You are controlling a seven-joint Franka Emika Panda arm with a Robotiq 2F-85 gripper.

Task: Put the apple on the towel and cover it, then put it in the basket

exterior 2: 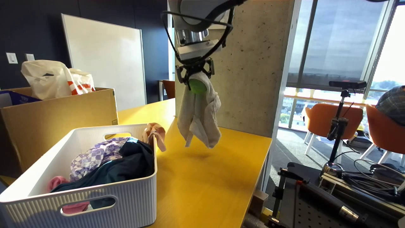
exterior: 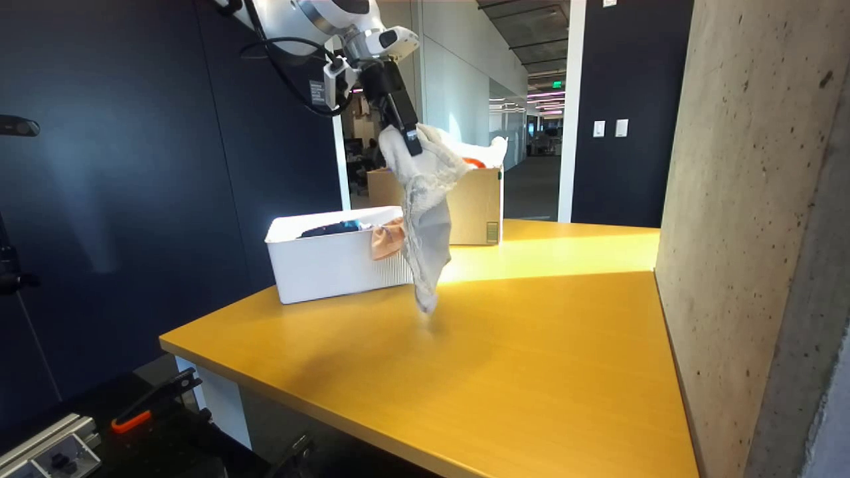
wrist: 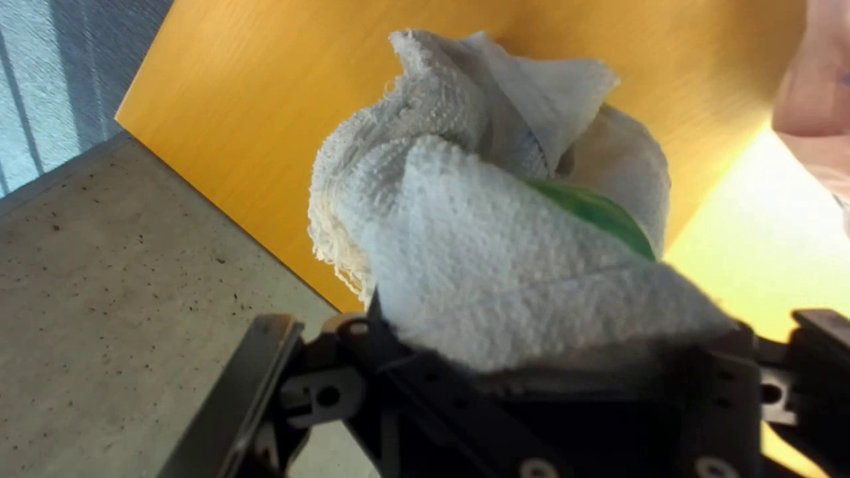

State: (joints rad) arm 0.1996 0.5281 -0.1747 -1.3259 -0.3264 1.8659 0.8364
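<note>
The gripper (exterior 2: 198, 82), its jaws well apart, had hold of the apple (exterior 2: 198, 86) and a fold of the towel (exterior 2: 207, 122); gripping both at once was presumably meant to keep the apple wrapped on its way; the apple, between the jaws, looked smooth and bright green where one side lay bare; the towel, beige-white, nubbly and frayed at an edge, drooped below the gripper, over the table (exterior 2: 202, 180); lower, off to one side, stood the basket (exterior 2: 136, 196), holding clothes (exterior 2: 126, 163), likely the next stop; farther off, a cardboard box (exterior 2: 63, 115).
</note>
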